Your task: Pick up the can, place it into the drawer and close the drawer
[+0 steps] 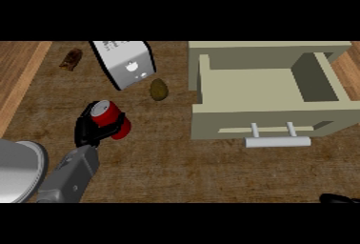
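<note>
The left hand (93, 127) is curled round the red can (112, 117) at nine o'clock; the open drawer (267, 86) at two o'clock awaits it. Placing and closing remain.

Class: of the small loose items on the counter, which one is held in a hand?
The red can, wrapped by the left hand; the brown potato and dark item lie untouched.

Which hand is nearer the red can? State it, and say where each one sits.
Left. The left hand is curled round the red can, left of the open drawer. The right hand only peeks in at the lower right corner, far from the can.
</note>
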